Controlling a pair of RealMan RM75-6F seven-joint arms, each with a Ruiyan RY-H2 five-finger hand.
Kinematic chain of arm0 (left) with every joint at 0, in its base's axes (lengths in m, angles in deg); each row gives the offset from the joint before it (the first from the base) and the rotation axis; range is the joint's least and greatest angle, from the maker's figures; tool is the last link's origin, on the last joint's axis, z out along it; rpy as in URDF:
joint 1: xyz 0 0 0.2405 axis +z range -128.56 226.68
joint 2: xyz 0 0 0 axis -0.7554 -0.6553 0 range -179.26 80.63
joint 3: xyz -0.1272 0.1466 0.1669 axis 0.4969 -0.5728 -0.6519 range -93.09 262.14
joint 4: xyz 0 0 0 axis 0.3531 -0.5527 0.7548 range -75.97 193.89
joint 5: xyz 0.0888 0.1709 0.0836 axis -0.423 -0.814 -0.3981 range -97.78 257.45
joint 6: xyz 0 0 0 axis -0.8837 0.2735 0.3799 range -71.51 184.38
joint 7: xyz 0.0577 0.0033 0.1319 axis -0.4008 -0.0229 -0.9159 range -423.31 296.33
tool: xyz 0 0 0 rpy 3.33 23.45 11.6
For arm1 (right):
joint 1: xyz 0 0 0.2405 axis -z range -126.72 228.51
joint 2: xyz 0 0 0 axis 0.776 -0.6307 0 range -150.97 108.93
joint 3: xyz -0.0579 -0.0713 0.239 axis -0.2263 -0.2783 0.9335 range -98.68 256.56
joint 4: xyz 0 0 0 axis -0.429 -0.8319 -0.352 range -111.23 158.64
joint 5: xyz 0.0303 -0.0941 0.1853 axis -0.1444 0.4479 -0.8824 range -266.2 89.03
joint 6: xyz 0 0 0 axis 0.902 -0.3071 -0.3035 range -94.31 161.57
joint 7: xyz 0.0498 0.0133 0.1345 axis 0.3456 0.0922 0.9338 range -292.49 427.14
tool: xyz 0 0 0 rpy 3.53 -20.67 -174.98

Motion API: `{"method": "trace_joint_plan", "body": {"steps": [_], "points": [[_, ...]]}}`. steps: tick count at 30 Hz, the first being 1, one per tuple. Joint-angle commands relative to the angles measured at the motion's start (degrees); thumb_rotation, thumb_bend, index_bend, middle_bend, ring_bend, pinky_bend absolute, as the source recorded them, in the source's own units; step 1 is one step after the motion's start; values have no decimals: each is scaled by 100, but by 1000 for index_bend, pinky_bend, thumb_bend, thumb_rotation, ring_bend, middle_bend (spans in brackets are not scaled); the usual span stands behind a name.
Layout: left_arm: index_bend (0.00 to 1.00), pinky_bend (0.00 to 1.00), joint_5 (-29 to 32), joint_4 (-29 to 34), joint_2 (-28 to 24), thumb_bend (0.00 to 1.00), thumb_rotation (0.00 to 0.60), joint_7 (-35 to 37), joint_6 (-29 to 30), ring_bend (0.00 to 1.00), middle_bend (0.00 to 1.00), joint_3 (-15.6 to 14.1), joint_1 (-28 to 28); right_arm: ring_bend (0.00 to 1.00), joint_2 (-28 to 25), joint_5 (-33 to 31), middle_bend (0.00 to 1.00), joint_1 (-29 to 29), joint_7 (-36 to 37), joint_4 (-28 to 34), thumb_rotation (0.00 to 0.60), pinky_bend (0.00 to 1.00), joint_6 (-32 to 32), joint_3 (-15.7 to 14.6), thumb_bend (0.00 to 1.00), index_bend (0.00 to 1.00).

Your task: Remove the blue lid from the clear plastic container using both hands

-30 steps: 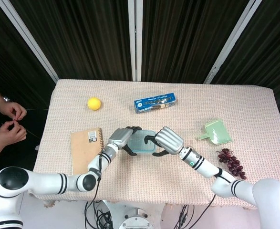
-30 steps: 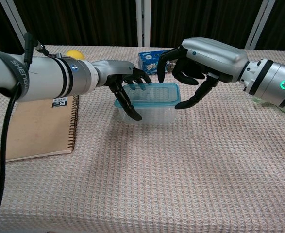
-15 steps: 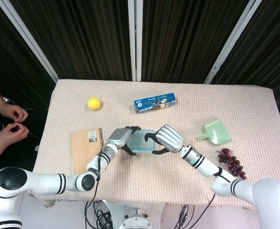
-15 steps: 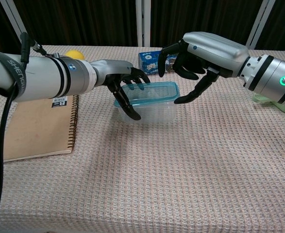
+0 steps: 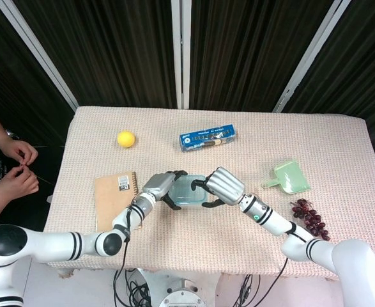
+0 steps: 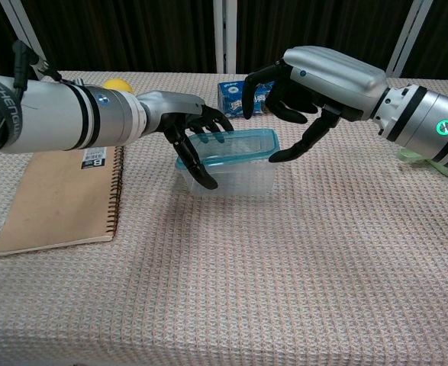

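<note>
The clear plastic container [image 5: 188, 192] [image 6: 231, 169] stands in the middle of the table, its blue lid [image 6: 233, 142] on top and tilted a little, the right side higher. My left hand [image 5: 162, 186] [image 6: 185, 122] grips the container's left end, fingers over the lid and thumb down the front wall. My right hand [image 5: 221, 185] [image 6: 315, 76] hovers at the right end with fingers curled. Its thumb tip reaches the lid's right corner, and the other fingers hang above the far rim. Whether they touch the lid is unclear.
A spiral notebook [image 5: 115, 199] [image 6: 56, 200] lies left of the container. Behind are a yellow ball [image 5: 126, 138] [image 6: 117, 84] and a blue box [image 5: 207, 137] [image 6: 233, 93]. A green scoop [image 5: 288, 176] and grapes [image 5: 310, 218] lie to the right. A person's hands [image 5: 11, 167] are at the left edge.
My right hand has closed a little over the container's right end. The container has shifted slightly left with my left hand, and its lid now tilts more.
</note>
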Motion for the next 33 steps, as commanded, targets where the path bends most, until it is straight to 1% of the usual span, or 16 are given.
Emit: {"method": "trace_joint_plan", "body": {"steps": [1, 4, 7, 11, 16, 20, 22, 24, 28, 33], "points": [[193, 263, -106, 83, -79, 4, 600, 175, -124, 224, 301, 35, 45, 861, 92, 39, 840, -13, -9, -130, 600, 980, 79, -12, 342, 467], [190, 265, -148, 99, -123, 4, 600, 348, -254, 222, 298, 63, 68, 861, 176, 51, 842, -3, 36, -249, 600, 986, 218, 9, 398, 472], [186, 264, -230, 86, -152, 4, 600, 452, -315, 222, 298, 50, 83, 863, 245, 54, 845, 17, 79, -387, 600, 990, 349, 27, 487, 492], [184, 263, -298, 73, -162, 4, 600, 588, -373, 221, 295, 44, 96, 868, 342, 65, 845, 34, 87, -581, 600, 993, 468, 25, 594, 493], [169, 264, -419, 97, -225, 4, 600, 880, -525, 221, 287, 118, 147, 872, 468, 67, 845, 43, 104, -789, 600, 998, 441, -38, 641, 493], [163, 264, -561, 119, -257, 3, 600, 987, -500, 221, 282, 124, 180, 872, 523, 54, 845, 21, 187, -815, 600, 999, 395, -63, 648, 506], [153, 261, -625, 134, -270, 3, 600, 1015, -465, 216, 277, 110, 193, 874, 535, 44, 846, 3, 180, -807, 600, 1000, 344, -75, 648, 533], [138, 237, -687, 153, -288, 4, 600, 1012, -424, 187, 256, 85, 201, 876, 534, 54, 849, -7, 136, -794, 600, 1000, 318, -95, 655, 566], [112, 150, -847, 202, -294, 3, 600, 908, -160, 96, 186, 2, 236, 887, 539, 53, 852, 29, 19, -801, 600, 1000, 321, -135, 683, 711], [104, 104, -1005, 327, -347, 3, 600, 799, 119, 38, 131, -50, 300, 904, 554, 36, 877, 109, -82, -862, 600, 1000, 453, -134, 719, 804]]}}
